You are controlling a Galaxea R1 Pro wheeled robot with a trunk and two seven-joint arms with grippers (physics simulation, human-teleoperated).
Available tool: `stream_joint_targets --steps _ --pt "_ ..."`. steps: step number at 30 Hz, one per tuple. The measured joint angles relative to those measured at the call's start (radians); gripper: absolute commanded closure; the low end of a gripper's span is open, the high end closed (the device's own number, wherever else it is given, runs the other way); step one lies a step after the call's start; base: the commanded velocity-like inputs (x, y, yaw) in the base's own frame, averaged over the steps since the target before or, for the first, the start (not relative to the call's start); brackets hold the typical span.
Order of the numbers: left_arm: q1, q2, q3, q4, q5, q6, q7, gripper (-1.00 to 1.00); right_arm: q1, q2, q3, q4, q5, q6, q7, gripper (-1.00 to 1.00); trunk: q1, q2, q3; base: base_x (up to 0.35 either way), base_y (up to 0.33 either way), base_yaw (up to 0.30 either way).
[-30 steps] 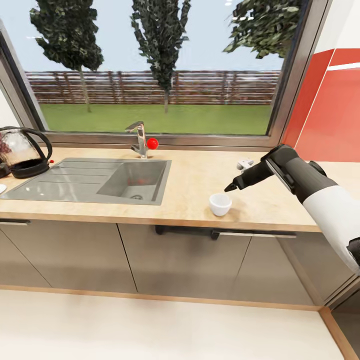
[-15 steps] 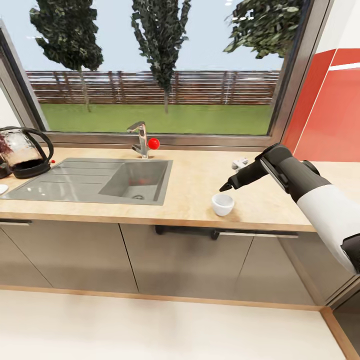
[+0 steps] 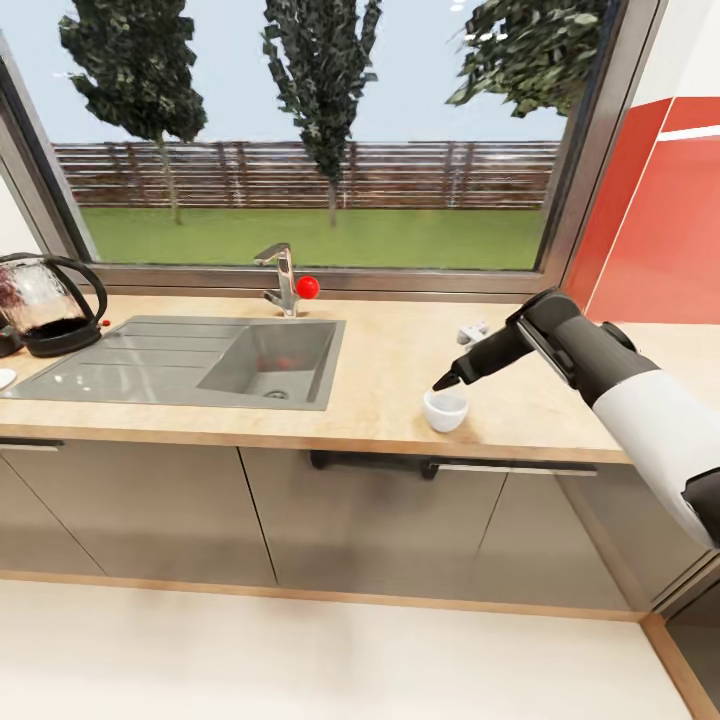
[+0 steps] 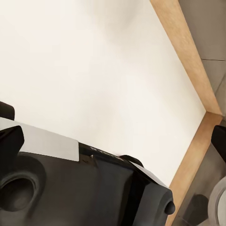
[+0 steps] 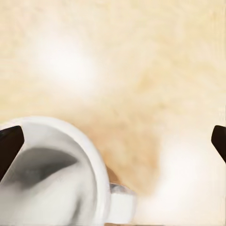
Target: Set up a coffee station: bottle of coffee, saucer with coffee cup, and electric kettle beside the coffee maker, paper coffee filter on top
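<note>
The right arm (image 3: pixel 610 375) reaches in from 4 o'clock, forearm angled down toward 9 o'clock. The right gripper (image 3: pixel 441 382) has its jaws spread wide apart.

The electric kettle (image 3: pixel 45 303) and saucer (image 3: pixel 5 378) are cut off at the frame's edge.

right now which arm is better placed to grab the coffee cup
The right. The right gripper hangs just above the coffee cup on the countertop, fingers spread wide with the cup's rim between them. The left wrist view faces the floor, away from the counter.
</note>
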Motion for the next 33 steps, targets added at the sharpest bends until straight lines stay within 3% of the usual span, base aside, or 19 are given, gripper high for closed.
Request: stream_joint_targets --steps 4,8,33 --pt "0.0 0.0 0.0 0.0 0.0 0.0 0.0 -1.0 0.0 -0.001 0.061 -0.001 0.0 0.0 0.014 -1.0 0.0 0.0 0.0 0.0 0.0 0.0" --pt "0.0 0.0 0.0 0.0 0.0 0.0 0.0 -1.0 0.0 -0.002 0.077 -0.002 -0.001 0.0 0.018 -1.0 0.0 0.0 0.0 0.0 0.0 0.0" --pt "0.0 0.0 -0.001 0.0 0.0 0.0 0.0 -1.0 0.001 -0.009 0.087 0.007 0.003 0.0 0.017 -1.0 0.0 0.0 0.0 0.0 0.0 0.0"
